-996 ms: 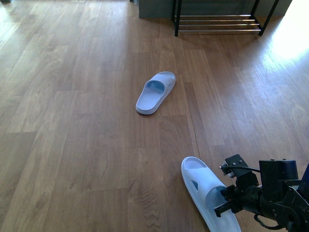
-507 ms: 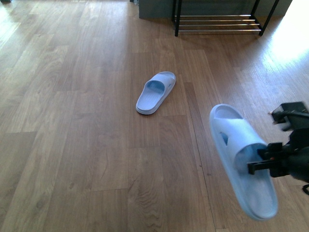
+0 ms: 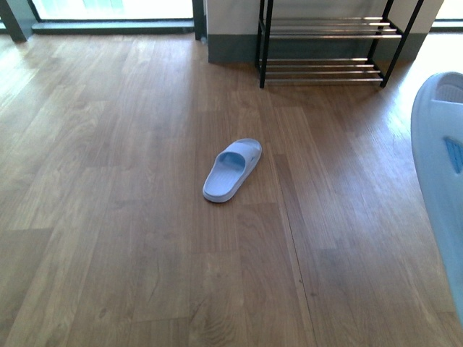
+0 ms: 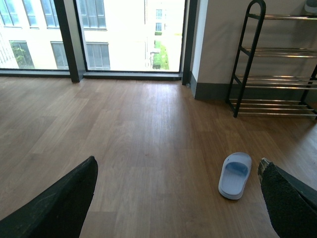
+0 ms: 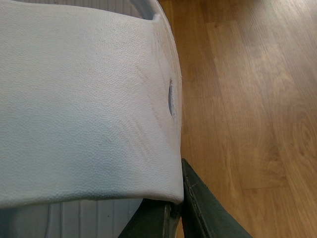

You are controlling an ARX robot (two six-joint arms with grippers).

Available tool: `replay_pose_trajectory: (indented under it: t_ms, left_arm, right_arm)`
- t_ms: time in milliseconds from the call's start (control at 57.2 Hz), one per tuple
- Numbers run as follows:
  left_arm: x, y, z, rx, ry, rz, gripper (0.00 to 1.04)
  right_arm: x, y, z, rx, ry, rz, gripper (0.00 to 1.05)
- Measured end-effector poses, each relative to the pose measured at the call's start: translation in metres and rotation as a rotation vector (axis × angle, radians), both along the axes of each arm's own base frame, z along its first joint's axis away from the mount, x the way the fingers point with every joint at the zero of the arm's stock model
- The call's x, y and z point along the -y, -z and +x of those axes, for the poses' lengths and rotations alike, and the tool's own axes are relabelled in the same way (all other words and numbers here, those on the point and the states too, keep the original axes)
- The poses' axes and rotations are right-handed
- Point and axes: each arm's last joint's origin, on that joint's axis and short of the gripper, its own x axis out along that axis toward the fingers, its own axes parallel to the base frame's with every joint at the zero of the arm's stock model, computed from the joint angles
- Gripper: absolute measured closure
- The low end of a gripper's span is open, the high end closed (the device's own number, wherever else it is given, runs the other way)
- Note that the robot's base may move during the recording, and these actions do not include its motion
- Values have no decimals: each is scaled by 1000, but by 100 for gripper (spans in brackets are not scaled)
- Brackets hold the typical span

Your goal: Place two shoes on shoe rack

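Raised slide [image 3: 441, 188], pale-blue foam with a pebbled strap pierced by an oval vent, sits clamped in the right gripper [image 5: 181, 210]; second slide [image 3: 231, 170] of the two lies on the wooden floor [image 3: 108, 181] ahead of the wide-spread left gripper [image 4: 177, 166], short of the single shoe rack [image 3: 325, 43]

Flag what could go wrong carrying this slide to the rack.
The right gripper seems to hold the lifted slide only by its strap edge, so it could slip. The shoe rack has thin rod shelves; the slide might tip through. The slide also blocks the front view's right side.
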Motion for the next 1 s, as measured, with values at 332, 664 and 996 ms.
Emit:
replay_pose_trajectory:
  t_ms: [332,664,996]
  left_arm:
    - [0,0,0,0,0,0,9]
    - [0,0,0,0,-2,0,9]
    - [0,0,0,0,1,0,9]
  right_arm:
    - [0,-5,-1,32,13,16,103]
    - [0,-5,-1,33,11,18,103]
    - [0,-5,-1,31,15,18,103]
